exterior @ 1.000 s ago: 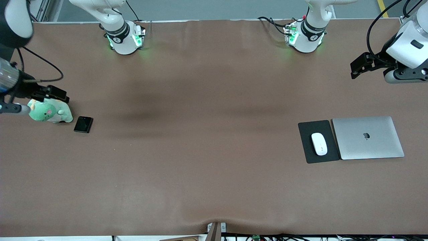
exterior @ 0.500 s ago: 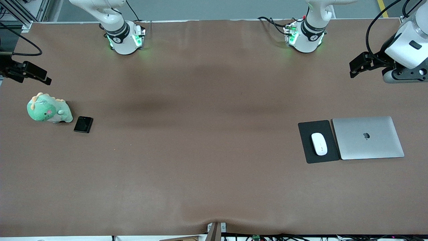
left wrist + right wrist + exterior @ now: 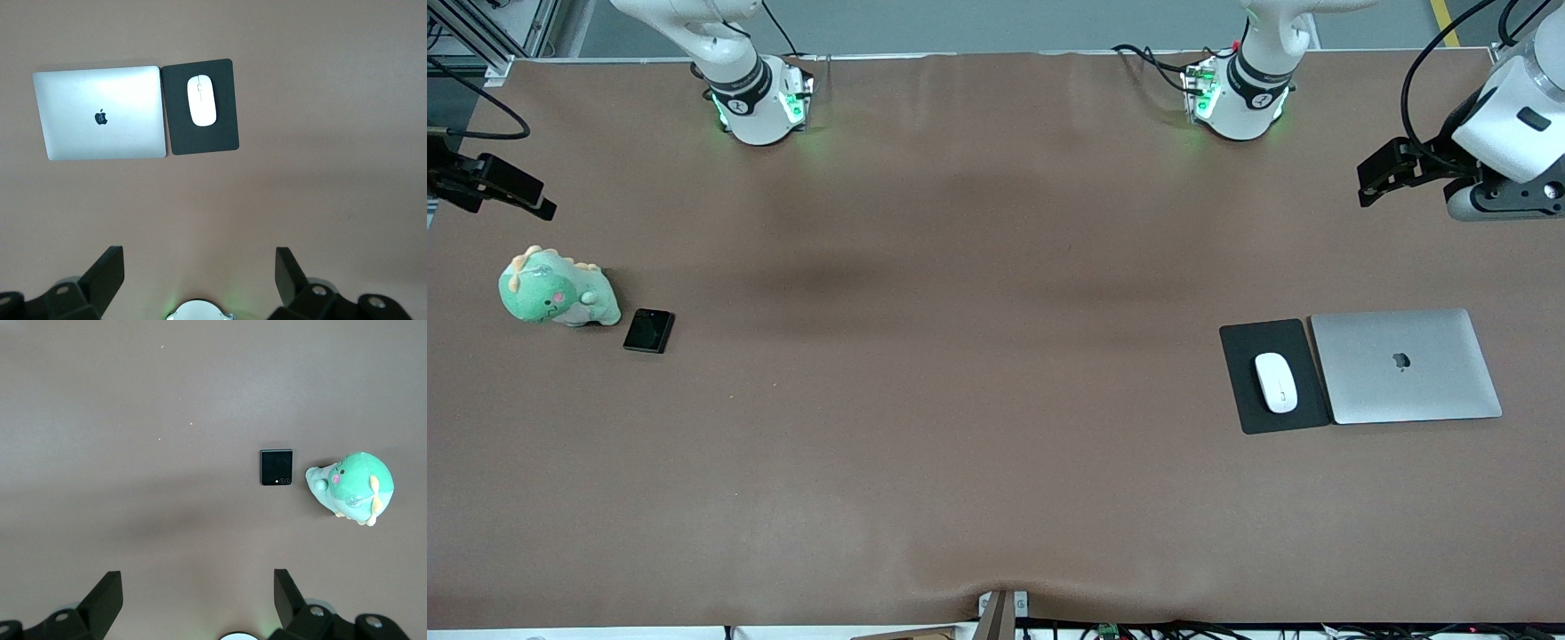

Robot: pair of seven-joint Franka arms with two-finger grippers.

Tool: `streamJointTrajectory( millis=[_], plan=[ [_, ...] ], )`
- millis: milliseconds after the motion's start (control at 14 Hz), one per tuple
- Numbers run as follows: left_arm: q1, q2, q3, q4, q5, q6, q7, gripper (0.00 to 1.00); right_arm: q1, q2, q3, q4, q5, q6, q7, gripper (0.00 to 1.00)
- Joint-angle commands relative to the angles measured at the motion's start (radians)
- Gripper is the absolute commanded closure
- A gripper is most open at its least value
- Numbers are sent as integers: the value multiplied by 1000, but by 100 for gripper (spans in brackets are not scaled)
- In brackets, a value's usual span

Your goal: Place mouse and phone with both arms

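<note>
The white mouse [image 3: 1276,382] lies on a black mat [image 3: 1238,396] toward the left arm's end of the table; the left wrist view shows the mouse [image 3: 201,100] far below. The black folded phone [image 3: 648,331] lies flat beside a green plush toy [image 3: 556,293] toward the right arm's end, and the phone [image 3: 276,467] also shows in the right wrist view. My left gripper [image 3: 198,257] hangs open and empty, high over bare table. My right gripper [image 3: 198,580] is likewise open and empty, high over bare tabletop.
A closed silver laptop [image 3: 1405,366] lies against the mat's edge, toward the left arm's end. Both arm bases [image 3: 760,102] glow green along the table's edge. The brown table cover [image 3: 978,400] is bare in the middle.
The right arm has risen with barely any sideways shift. The left arm has barely shifted. Mouse and phone have not moved.
</note>
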Motion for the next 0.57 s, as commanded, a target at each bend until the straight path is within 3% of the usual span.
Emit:
streamJointTrajectory(
  millis=[0,500],
  plan=[
    [-2,-15,6,-5,-7,-11,8,0,3,3,4,18,-10,-22,16,0],
    [1,-15,6,11,-7,-11,16,0,4,5,4,21,-14,-10,16,0]
  ],
)
